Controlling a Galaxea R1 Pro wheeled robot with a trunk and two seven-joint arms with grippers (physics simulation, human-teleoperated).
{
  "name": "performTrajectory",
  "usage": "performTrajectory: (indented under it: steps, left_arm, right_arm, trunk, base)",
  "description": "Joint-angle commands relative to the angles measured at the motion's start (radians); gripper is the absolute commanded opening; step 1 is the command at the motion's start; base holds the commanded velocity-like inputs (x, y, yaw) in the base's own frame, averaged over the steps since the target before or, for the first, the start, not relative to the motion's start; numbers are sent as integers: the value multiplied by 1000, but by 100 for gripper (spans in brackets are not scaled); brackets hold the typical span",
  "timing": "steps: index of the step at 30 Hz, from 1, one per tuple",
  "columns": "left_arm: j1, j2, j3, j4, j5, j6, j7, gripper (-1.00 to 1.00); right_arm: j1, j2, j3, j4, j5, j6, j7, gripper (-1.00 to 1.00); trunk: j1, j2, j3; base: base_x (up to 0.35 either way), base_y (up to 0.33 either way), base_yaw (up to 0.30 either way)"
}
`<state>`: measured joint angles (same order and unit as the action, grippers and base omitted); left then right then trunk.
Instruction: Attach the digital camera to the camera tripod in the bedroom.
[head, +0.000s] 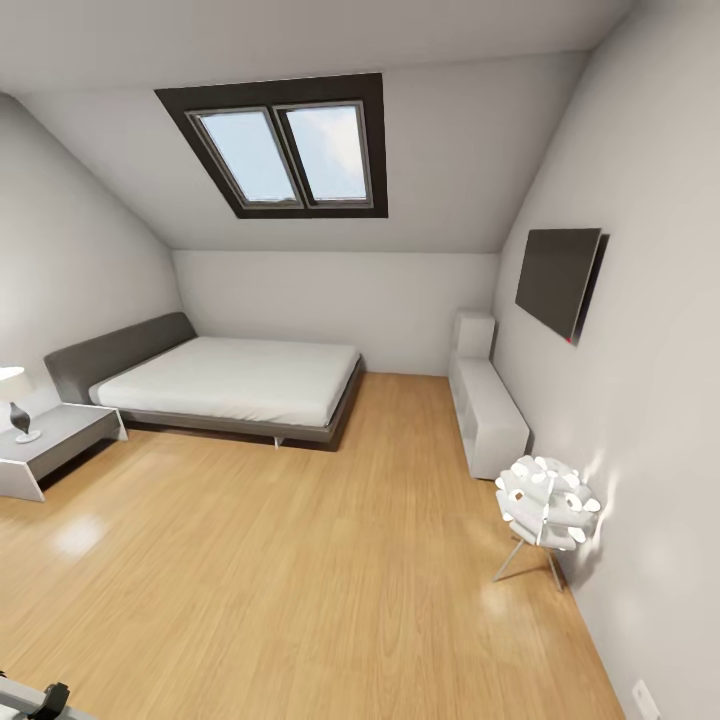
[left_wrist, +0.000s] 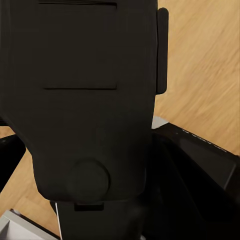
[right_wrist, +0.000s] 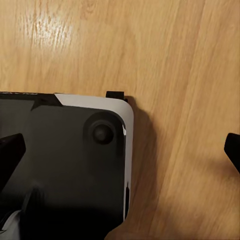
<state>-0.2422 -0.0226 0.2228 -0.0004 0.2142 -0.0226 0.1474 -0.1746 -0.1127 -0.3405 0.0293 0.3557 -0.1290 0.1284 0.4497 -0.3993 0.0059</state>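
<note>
I can make out no camera tripod. The head view looks into the bedroom, with its wood plank floor (head: 300, 560) and a skylight (head: 285, 150) in the sloped ceiling. In the right wrist view my right gripper (right_wrist: 120, 150) is open, its black fingertips (right_wrist: 9, 150) far apart over the floor and a black, white-edged part of my own base (right_wrist: 65, 165). Close before the left wrist camera is a large black body (left_wrist: 85, 100) with a flat panel and a round knob, most likely the digital camera; whether the left gripper is open or shut I cannot tell. A bit of my left arm (head: 45, 702) pokes in low in the head view.
A grey bed (head: 230, 380) stands at the back left with a low nightstand (head: 55, 445) and lamp beside it. Along the right wall are a white low shelf (head: 488, 410), a wall screen (head: 557, 280) and a white ball-shaped floor lamp (head: 545, 505).
</note>
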Motion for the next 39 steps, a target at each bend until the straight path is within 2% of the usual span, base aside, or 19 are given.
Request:
performTrajectory:
  steps: [1, 7, 19, 25, 39]
  left_arm:
    - [0, -1, -1, 0, 6, -2, 3, -100]
    - [0, 1, 0, -1, 7, -1, 3, -100]
    - [0, 5, -1, -1, 2, -1, 3, -100]
    - [0, 7, -2, -1, 1, 13, 1, -100]
    - [0, 10, -2, -1, 2, 18, 0, -100]
  right_arm:
    - [-1, -1, -9, 3, 7, -4, 2, 100]
    - [-1, -1, -12, 3, 4, 3, 3, 100]
    - [-1, 0, -11, 3, 5, 5, 3, 100]
    - [-1, 1, -9, 3, 7, 5, 2, 100]
    - [-1, 1, -1, 3, 17, 5, 11, 100]
  trunk:
    - [0, -1, 0]
    - [0, -1, 0]
    - [0, -1, 0]
    - [0, -1, 0]
    - [0, -1, 0]
  base:
    - [0, 0, 0]
    - [0, 0, -96]
    - [22, 0, -263]
    - [290, 0, -137]
    - [320, 0, -14]
